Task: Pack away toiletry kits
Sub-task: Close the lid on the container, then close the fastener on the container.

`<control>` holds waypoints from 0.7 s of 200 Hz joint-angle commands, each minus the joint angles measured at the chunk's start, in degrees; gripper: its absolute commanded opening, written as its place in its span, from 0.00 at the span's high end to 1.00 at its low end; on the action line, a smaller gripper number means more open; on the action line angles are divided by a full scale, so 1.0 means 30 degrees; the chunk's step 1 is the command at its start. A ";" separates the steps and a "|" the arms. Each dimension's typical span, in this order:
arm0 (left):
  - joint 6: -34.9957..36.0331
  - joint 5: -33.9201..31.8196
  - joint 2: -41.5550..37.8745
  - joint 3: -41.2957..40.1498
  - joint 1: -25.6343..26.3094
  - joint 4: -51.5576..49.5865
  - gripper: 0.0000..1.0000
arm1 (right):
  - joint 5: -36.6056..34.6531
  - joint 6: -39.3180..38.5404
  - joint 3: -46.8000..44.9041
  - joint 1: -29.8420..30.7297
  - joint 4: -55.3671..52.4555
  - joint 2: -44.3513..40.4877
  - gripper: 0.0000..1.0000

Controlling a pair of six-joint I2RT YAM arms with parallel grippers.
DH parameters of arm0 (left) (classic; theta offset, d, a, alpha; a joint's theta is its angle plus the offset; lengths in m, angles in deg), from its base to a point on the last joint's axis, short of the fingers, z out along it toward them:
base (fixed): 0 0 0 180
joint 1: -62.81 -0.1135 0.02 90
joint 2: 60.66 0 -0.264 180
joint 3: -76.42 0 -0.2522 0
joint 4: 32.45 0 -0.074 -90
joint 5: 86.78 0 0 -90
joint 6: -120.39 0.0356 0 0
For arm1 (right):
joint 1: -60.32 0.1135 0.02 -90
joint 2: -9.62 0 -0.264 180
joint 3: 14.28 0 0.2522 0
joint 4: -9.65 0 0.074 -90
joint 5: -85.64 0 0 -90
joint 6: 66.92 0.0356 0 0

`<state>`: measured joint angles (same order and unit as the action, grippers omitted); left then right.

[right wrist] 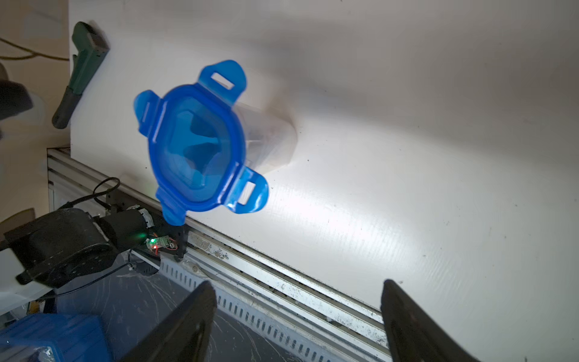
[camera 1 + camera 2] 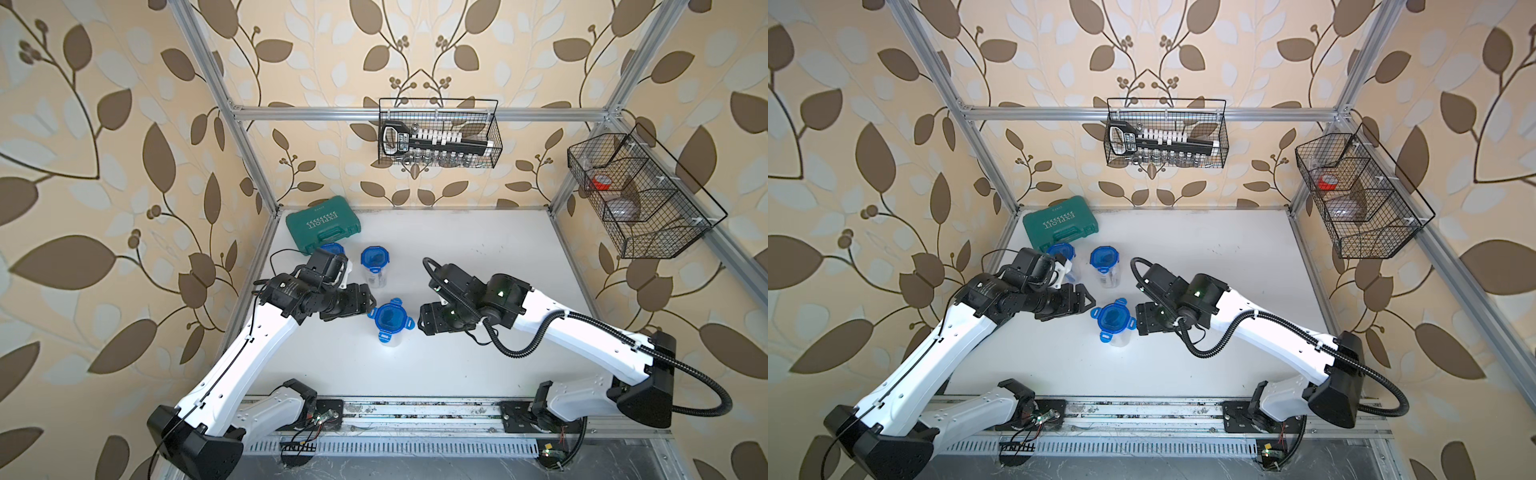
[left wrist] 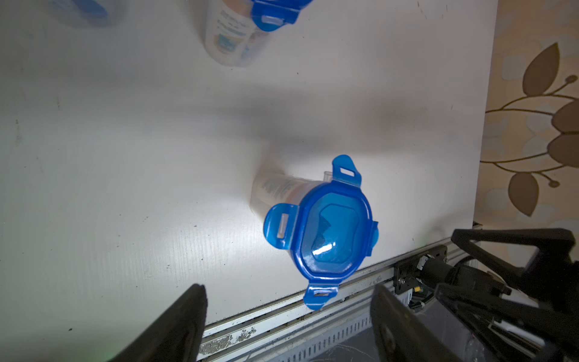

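The nearest jar (image 2: 390, 337) stood upright towards the front of the desk (image 2: 478, 353), its blue lid (image 2: 390, 318) on with the tabs sticking out. It sat between the left pincer (image 2: 368, 306) and the right pincer (image 2: 422, 322). Both were spread wide, empty and just beside it. Farther back stood two more lidded jars (image 2: 375, 262), then a green case (image 2: 324, 224).

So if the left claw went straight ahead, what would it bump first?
Possibly the blue lid of the nearest jar, just ahead of the left gripper. Height is unclear, so it might skim over.
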<state>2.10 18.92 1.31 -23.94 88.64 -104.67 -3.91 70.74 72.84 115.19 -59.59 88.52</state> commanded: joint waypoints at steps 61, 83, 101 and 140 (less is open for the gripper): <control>0.1214 -0.3816 0.1880 0.1321 0.1289 -0.1776 0.23 | 0.1136 -0.0354 -0.0665 -0.0405 0.3288 0.2743 0.28; 0.1151 -0.3741 0.2115 0.1525 0.1668 -0.1616 0.23 | 0.1328 -0.0621 -0.0614 -0.0535 0.3480 0.3079 0.29; 0.0975 -0.3855 0.2380 0.1677 0.1995 -0.1517 0.23 | 0.1388 -0.0725 -0.0662 -0.0559 0.3705 0.3255 0.29; 0.0660 -0.3498 0.2686 0.1550 0.2376 -0.1315 0.24 | 0.1083 -0.0510 -0.0360 -0.0538 0.3360 0.2802 0.30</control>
<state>4.50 8.74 9.12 -20.68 95.11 -108.51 -0.24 69.34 69.91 113.55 -48.82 97.70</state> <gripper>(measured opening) 0.767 0.697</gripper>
